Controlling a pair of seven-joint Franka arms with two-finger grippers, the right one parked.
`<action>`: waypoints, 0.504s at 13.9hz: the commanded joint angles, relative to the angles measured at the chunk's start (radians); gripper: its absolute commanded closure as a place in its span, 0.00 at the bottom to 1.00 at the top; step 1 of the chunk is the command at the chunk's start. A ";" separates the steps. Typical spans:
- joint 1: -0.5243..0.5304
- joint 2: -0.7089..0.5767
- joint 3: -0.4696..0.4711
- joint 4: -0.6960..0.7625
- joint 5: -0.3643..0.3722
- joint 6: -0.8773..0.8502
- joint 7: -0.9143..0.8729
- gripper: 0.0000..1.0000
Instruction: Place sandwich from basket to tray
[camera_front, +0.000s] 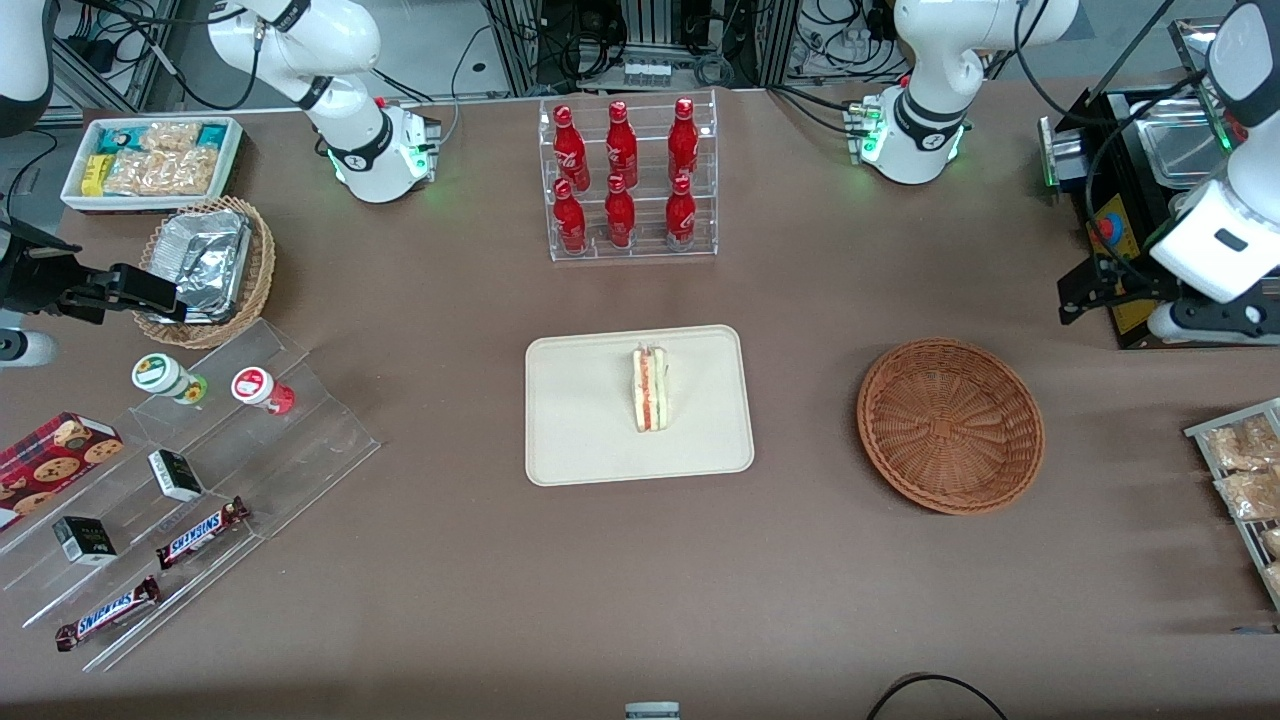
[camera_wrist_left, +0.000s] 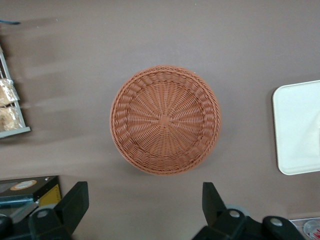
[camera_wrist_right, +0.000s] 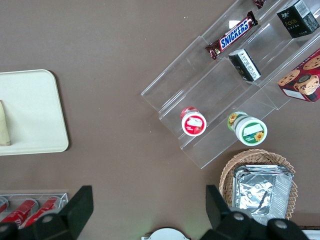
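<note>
The sandwich (camera_front: 651, 388) stands on its edge near the middle of the cream tray (camera_front: 580, 440), its red and green filling showing. The reddish-brown wicker basket (camera_front: 950, 425) sits empty beside the tray, toward the working arm's end of the table. My left gripper (camera_front: 1085, 295) hangs high above the table, past the basket toward the working arm's end and farther from the front camera than it. In the left wrist view the gripper (camera_wrist_left: 144, 192) is open and empty, with the empty basket (camera_wrist_left: 165, 120) and a tray corner (camera_wrist_left: 300, 130) below. The right wrist view shows the tray (camera_wrist_right: 30, 110) and the sandwich's edge (camera_wrist_right: 4, 122).
A clear rack of red bottles (camera_front: 628, 180) stands farther from the camera than the tray. A black box (camera_front: 1120, 210) and a rack of snack packets (camera_front: 1245, 480) flank the basket at the working arm's end. Acrylic shelves (camera_front: 190, 470), a foil-filled tan basket (camera_front: 205, 265) and a white snack bin (camera_front: 150, 160) lie toward the parked arm's end.
</note>
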 joint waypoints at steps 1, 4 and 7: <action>0.016 -0.010 -0.014 0.021 -0.016 -0.002 -0.007 0.00; 0.017 0.025 -0.014 0.130 -0.036 -0.119 -0.022 0.00; 0.017 0.024 -0.014 0.152 -0.026 -0.192 -0.010 0.00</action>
